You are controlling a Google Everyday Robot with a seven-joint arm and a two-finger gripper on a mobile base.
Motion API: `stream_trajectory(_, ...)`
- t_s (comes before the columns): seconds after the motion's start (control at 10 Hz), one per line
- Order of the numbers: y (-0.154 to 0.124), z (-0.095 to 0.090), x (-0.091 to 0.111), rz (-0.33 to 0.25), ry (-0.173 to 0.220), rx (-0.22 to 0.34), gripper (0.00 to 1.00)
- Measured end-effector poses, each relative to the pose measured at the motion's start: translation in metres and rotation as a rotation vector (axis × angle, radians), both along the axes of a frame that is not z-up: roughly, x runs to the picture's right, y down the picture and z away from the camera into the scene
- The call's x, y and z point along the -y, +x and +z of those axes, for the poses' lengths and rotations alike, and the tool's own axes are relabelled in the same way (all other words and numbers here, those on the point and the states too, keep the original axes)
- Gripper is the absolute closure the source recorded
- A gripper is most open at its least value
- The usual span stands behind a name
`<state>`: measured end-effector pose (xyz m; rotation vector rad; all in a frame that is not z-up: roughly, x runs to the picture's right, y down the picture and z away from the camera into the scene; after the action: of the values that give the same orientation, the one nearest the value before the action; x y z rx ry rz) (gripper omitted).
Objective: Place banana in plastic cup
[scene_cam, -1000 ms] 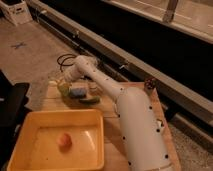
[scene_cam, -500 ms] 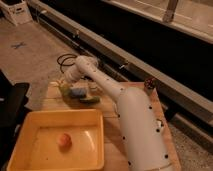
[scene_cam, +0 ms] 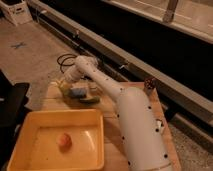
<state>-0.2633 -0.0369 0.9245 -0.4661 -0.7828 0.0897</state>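
End effector (scene_cam: 66,86) sits low at the far-left end of the wooden worktop (scene_cam: 112,131), over a blue sponge (scene_cam: 77,92) and dark green cucumber (scene_cam: 89,99) (finger state: can't tell; banana and plastic cup not made out), w/ yellow bin (scene_cam: 55,120) nearer the camera holding an orange ball (scene_cam: 63,140).

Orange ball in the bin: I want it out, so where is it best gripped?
Probably across its middle, from straight above: the ball is round and lies on the floor of the yellow bin, whose walls block a sideways approach. The gripper is at the far end of the table, by the blue sponge.
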Motion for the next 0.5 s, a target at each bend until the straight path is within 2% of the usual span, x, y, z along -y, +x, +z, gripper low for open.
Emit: stream_trajectory(0.5, 0.0007, -0.0038, 0.0062, 0.000, 0.019, -0.004, 0.25)
